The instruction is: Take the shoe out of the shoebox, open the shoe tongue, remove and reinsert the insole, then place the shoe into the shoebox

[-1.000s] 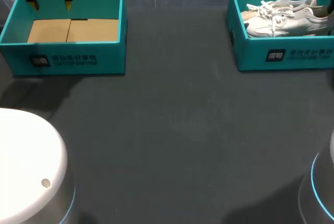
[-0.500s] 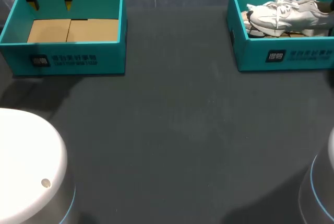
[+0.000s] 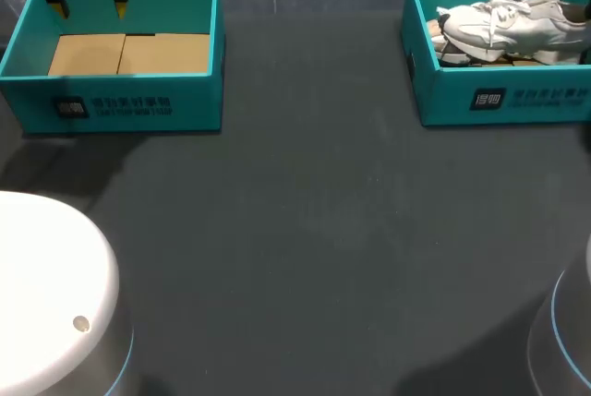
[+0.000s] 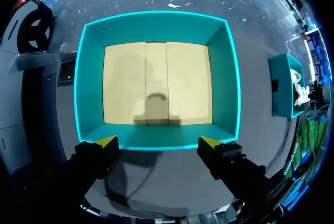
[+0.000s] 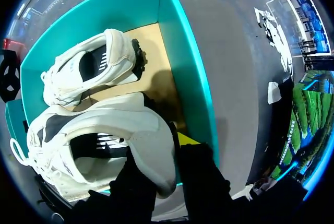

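Dark grey counter [image 3: 305,230]. Right fingers [image 5: 167,153] pinch the heel collar of the white lace-up shoe [image 5: 104,145], one inside, one outside; shoe hangs above the floor of the teal cardboard shoebox [image 3: 499,101]. Risk: the heel pinch looks shallow, so the toe may swing, slip, or snag the wall. Left fingers [image 4: 157,141] spread wide, empty.

White shoe [image 3: 503,22], laces loose, dark insole showing, is raised and tilted over the open teal shoebox [image 3: 434,91] at the table's far right, heel pinched by the right gripper [image 5: 169,148]. Second white shoe [image 5: 94,65] lies on that box's floor (cardboard-lined). Another open teal shoebox [image 3: 138,105] sits far left.
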Available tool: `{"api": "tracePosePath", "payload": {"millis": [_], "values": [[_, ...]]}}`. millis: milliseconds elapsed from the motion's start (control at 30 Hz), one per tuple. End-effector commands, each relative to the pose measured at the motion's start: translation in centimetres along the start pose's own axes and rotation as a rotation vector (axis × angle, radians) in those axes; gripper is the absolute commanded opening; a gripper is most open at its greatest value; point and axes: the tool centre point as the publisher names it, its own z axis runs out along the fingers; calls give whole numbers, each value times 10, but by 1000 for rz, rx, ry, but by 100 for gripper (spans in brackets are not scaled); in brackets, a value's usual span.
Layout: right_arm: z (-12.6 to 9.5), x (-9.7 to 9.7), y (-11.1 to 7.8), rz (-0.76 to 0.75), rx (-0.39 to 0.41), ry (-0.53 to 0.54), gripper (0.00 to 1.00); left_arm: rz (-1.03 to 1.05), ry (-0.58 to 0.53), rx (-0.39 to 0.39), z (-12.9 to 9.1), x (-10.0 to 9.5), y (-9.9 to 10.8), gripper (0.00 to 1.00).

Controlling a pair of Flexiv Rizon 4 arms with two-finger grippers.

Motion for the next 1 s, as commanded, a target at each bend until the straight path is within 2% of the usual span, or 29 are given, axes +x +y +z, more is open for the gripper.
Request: {"api": "tracePosePath", "payload": {"millis": [33,133,333,467,767,1000], "values": [[-2,0,-1,0,0,1,0,0,0,-1,-1,0,0,100],[-4,-2,-1,2,-1,-1,0,0,0,-1,-1,0,0,100],[-19,-36,4,45,-23,-41,0,0,0,-1,-1,0,0,100],[-28,-46,6,54,-25,-78,0,0,0,-1,-1,0,0,100],[-58,-35,-3,37,-30,-83,0,0,0,-1,-1,0,0,100],[-89,-26,-11,35,-40,-91,0,0,0,-1,-1,0,0,100]]}}
